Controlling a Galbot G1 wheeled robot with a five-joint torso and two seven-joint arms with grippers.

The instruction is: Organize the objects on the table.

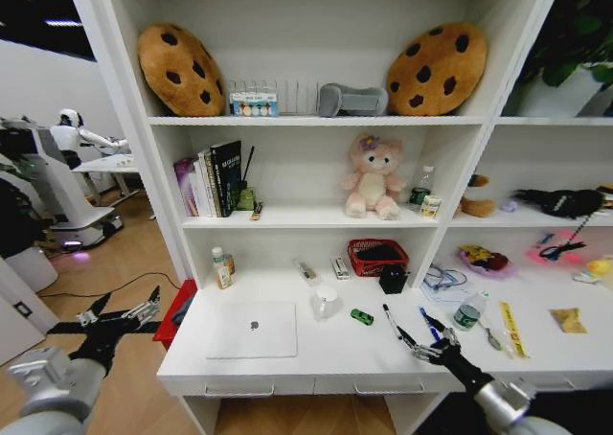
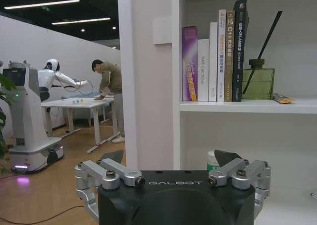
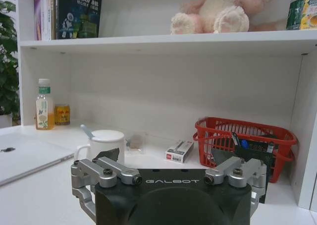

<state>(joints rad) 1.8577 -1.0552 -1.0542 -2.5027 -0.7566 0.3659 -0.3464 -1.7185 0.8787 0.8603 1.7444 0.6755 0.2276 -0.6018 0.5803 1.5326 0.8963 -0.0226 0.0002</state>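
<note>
Right gripper (image 1: 418, 347) open, just in front of the black and blue markers (image 1: 410, 322) on the table (image 1: 326, 354). Left gripper (image 1: 120, 313) open too, off the table's left end, well apart from the laptop (image 1: 253, 330).

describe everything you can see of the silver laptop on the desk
The silver laptop lies flat and closed on the white desk, near its front left part, lid up with a dark apple logo at the middle. It looks like matte metal with rounded corners. Nothing rests on it and neither gripper touches it. The right wrist view catches its thin edge, left of the white mug.
</note>
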